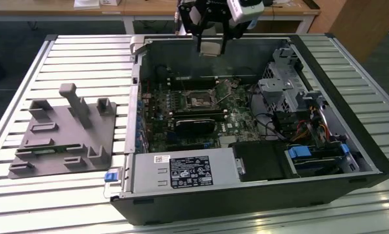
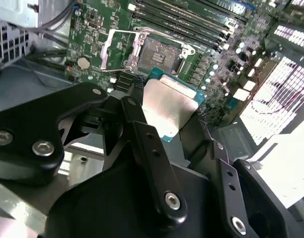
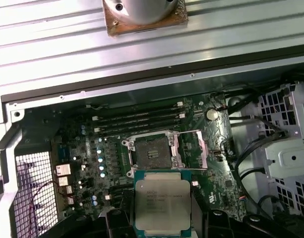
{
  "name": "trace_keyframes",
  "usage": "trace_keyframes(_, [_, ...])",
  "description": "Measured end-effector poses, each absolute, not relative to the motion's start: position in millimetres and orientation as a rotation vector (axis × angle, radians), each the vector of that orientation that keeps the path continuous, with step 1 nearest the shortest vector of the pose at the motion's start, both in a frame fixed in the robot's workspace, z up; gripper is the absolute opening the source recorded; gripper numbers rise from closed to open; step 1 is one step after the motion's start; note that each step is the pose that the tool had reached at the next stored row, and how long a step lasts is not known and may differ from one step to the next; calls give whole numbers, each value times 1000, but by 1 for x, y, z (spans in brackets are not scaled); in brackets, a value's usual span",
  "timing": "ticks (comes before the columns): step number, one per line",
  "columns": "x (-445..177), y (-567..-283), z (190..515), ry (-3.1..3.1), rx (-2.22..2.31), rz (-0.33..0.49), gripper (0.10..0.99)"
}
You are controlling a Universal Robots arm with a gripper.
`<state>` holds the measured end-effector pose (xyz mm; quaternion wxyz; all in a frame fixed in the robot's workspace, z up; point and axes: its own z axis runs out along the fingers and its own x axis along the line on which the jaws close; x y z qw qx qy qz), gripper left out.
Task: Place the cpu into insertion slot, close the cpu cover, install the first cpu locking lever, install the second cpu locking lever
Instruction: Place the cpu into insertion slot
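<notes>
My gripper [image 1: 211, 48] hangs over the motherboard in the open computer case [image 1: 246, 204], shut on the cpu [image 3: 163, 201]. The cpu is a flat square chip with a silvery-grey top, pinched at its edges between the black fingers [image 2: 137, 116]. The cpu [image 2: 167, 106] is well above the motherboard and off to one side of the insertion slot [image 3: 151, 151]. The insertion slot [image 1: 199, 101] is a small square black socket with a dark bare centre, seen in the exterior view near the board's middle. The cpu cover [image 3: 192, 148], a thin silvery frame, stands flipped open beside the slot.
A grey moulded fixture [image 1: 64, 131] lies on the slatted table at the exterior view's left. Inside the case are the power supply [image 1: 181, 170] at the near wall, a drive cage with cables [image 1: 289, 87] at the right, and memory slots [image 3: 137, 119] beside the socket.
</notes>
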<state>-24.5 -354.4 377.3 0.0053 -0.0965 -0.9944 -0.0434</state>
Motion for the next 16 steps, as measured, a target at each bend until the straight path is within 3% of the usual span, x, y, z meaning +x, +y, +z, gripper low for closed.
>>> trace_keyframes(16, [-25, -354, 375, -3071, -650, -128, 537])
